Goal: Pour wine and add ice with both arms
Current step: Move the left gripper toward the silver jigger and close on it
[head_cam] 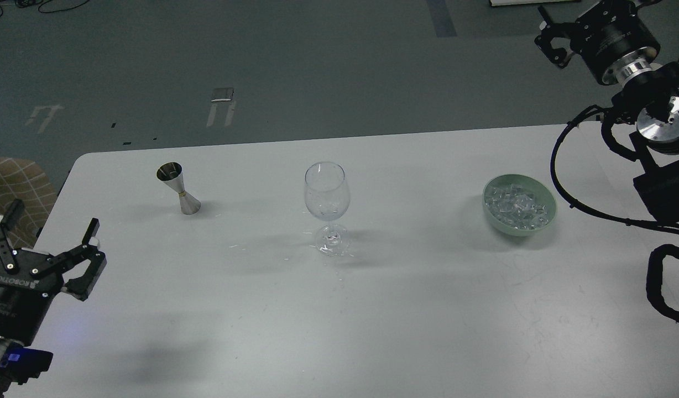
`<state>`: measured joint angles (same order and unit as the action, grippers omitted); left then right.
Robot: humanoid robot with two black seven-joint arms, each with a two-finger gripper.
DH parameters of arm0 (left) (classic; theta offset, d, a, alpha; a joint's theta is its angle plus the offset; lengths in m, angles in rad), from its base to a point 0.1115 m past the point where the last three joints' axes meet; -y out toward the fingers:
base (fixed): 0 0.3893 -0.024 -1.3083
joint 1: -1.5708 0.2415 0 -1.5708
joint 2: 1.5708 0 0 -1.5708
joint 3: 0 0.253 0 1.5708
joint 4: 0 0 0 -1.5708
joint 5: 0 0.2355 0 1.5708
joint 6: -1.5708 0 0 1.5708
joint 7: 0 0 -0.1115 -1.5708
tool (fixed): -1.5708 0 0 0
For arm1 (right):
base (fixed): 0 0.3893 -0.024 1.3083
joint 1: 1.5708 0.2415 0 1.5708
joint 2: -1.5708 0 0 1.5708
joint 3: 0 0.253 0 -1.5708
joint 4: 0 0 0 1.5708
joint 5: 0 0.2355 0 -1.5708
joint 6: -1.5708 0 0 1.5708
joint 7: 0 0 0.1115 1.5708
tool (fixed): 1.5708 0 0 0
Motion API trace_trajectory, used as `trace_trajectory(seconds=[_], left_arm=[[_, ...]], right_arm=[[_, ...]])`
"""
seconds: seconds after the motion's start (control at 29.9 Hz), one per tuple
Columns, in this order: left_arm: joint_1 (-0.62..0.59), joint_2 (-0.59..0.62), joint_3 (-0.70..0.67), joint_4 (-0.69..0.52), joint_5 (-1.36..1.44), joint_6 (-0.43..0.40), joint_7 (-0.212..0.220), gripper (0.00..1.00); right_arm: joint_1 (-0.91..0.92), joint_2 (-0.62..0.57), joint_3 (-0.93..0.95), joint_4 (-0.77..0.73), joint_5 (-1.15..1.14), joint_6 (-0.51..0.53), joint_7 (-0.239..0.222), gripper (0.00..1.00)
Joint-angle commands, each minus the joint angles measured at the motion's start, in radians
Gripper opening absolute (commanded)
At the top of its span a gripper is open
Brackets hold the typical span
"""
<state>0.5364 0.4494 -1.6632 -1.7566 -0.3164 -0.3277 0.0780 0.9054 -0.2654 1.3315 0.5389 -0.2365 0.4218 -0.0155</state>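
Observation:
A clear stemmed wine glass (327, 202) stands upright at the table's middle and looks empty. A steel hourglass-shaped jigger (178, 188) stands upright at the back left; no wine shows, and I can see partly into the jigger. The ice (517, 205) lies as many clear chunks in a pale green bowl (515, 229) at the right. My left gripper (52, 222) is open and empty over the table's front left edge, well short of the jigger. My right gripper (552, 36) is raised at the top right, beyond the table's far edge and apart from the bowl; its fingers are too dark to separate.
The white table (372, 315) has a rounded back left corner. Small glinting specks lie around the glass foot. A patterned chair (13, 182) stands off the table's left edge. My right arm's looped black cables (560, 182) hang close beside the bowl.

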Motion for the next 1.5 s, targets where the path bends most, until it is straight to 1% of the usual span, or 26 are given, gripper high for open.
trace_trajectory(seconds=[0.0,0.03,0.07,0.1,0.13,0.2,0.27,0.33,0.37,0.4,0.43,0.5,0.57,0.67,0.74,0.9,1.0,1.1,1.27,1.4,1.47], left_arm=[[-0.001,-0.047,0.029,-0.001,0.020,0.106,-0.006,0.95],[-0.015,-0.052,0.030,0.000,0.023,0.130,-0.007,0.95],[-0.062,-0.066,0.034,0.005,0.034,0.177,-0.009,0.95],[-0.090,-0.077,0.036,0.012,0.042,0.206,-0.007,0.95],[-0.133,-0.093,0.043,0.028,0.054,0.260,-0.004,0.95],[-0.174,-0.104,0.057,0.040,0.066,0.321,-0.001,0.95],[-0.255,-0.109,0.080,0.048,0.092,0.435,-0.003,0.95],[-0.286,-0.109,0.088,0.048,0.100,0.484,0.000,0.95],[-0.292,-0.107,0.097,0.049,0.102,0.490,-0.001,0.92],[-0.292,-0.107,0.097,0.049,0.102,0.490,-0.001,0.92],[-0.294,-0.107,0.106,0.052,0.103,0.492,-0.003,0.88],[-0.302,-0.110,0.118,0.066,0.106,0.493,-0.006,0.84],[-0.318,-0.120,0.146,0.097,0.140,0.490,-0.021,0.81],[-0.349,-0.161,0.157,0.132,0.178,0.489,-0.035,0.81],[-0.395,-0.213,0.158,0.202,0.218,0.483,-0.027,0.82],[-0.479,-0.232,0.184,0.313,0.229,0.466,-0.026,0.81],[-0.532,-0.239,0.191,0.371,0.227,0.443,-0.027,0.71],[-0.573,-0.239,0.192,0.431,0.227,0.424,-0.021,0.64],[-0.647,-0.244,0.195,0.552,0.227,0.401,-0.018,0.64],[-0.674,-0.259,0.197,0.568,0.229,0.400,-0.012,0.65],[-0.691,-0.267,0.221,0.583,0.229,0.400,-0.014,0.65]], right_arm=[[0.006,0.000,-0.002,-0.002,-0.001,0.000,-0.001,1.00],[0.006,-0.001,-0.002,-0.002,-0.001,0.000,-0.001,1.00],[0.007,-0.001,-0.002,-0.005,-0.001,0.000,-0.001,1.00],[0.007,-0.001,-0.002,-0.007,-0.001,0.000,-0.001,1.00],[0.004,-0.001,-0.002,-0.007,-0.001,-0.001,-0.003,1.00],[0.004,-0.001,-0.002,-0.007,-0.001,0.000,-0.003,1.00],[0.001,-0.001,-0.002,-0.007,-0.001,-0.001,-0.001,1.00],[0.001,-0.001,-0.002,-0.004,-0.001,-0.001,-0.001,1.00],[0.000,-0.003,-0.002,-0.004,-0.001,-0.001,-0.001,1.00],[0.000,-0.003,-0.002,-0.004,-0.001,-0.001,-0.001,1.00],[-0.002,-0.003,-0.002,-0.004,-0.001,-0.001,-0.003,1.00],[-0.008,-0.014,-0.002,-0.002,-0.001,-0.003,-0.001,1.00],[-0.016,-0.018,-0.002,-0.001,-0.001,-0.003,-0.001,1.00],[-0.020,-0.018,-0.002,-0.001,-0.001,-0.003,-0.003,1.00],[-0.020,-0.018,-0.002,-0.002,-0.001,-0.003,-0.001,1.00],[-0.020,-0.018,-0.002,-0.002,-0.001,-0.005,-0.001,1.00],[-0.020,-0.018,-0.002,-0.002,-0.001,-0.005,-0.001,1.00],[-0.022,-0.018,-0.002,-0.002,-0.001,-0.005,-0.001,1.00],[-0.026,-0.020,-0.002,-0.004,-0.001,-0.006,-0.001,1.00],[-0.029,-0.031,-0.006,-0.002,-0.001,-0.006,-0.001,1.00],[-0.031,-0.037,-0.008,-0.002,-0.001,-0.006,-0.003,1.00]])
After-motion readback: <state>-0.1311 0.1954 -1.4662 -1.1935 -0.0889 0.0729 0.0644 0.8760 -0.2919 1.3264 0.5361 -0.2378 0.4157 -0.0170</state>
